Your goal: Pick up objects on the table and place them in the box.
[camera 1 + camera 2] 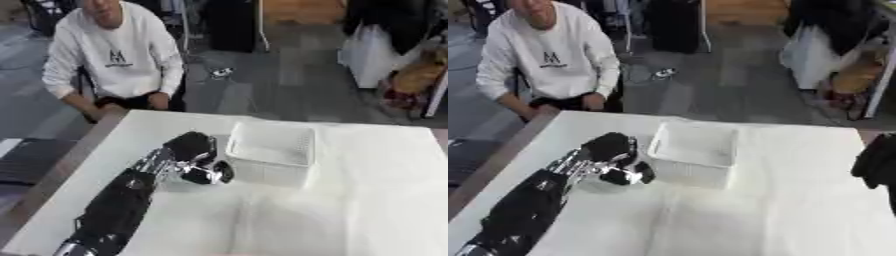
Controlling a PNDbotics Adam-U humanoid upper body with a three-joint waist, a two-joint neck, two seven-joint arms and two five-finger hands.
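- Seemingly early on, the left eye view shows the white perforated plastic box (271,150) empty on the white-covered table (367,200); the black-and-silver left hand (194,161) hovers just beside it, whether curled on anything I cannot tell.
- Meanwhile, the right eye view shows no loose objects; the dark right hand (877,167) hangs at the right edge, finger state unclear.

Left hand (199,159) blurred beside box (272,149), fingers indistinct; right hand (877,165) cut off by right eye view's edge, w/ little showing.
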